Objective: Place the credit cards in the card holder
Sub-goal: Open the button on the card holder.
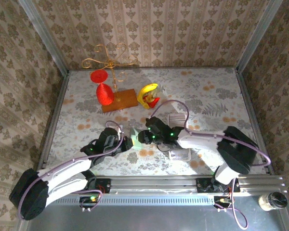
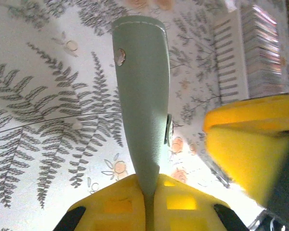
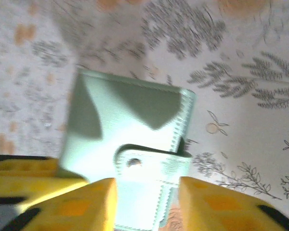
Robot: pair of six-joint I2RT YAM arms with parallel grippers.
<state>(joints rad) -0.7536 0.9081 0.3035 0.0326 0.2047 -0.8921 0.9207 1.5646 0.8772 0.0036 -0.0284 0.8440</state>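
At the far end of the table [image 1: 207,96], with its cloth of pale ferns and orange blossoms, we see a gold wire stand [image 1: 111,62] rising from a wooden base [image 1: 119,100]. A red hourglass-shaped ornament [image 1: 104,94] sits at the base's left end, in front of the wires. Just right of the base lies a curved yellow toy [image 1: 147,92] with a red piece [image 1: 154,102] at its lower edge. Damask-patterned walls [image 1: 154,29] close in three sides. We note a metal rail [image 1: 154,184] along the near edge and a small jar [image 1: 272,200] beyond its right end.
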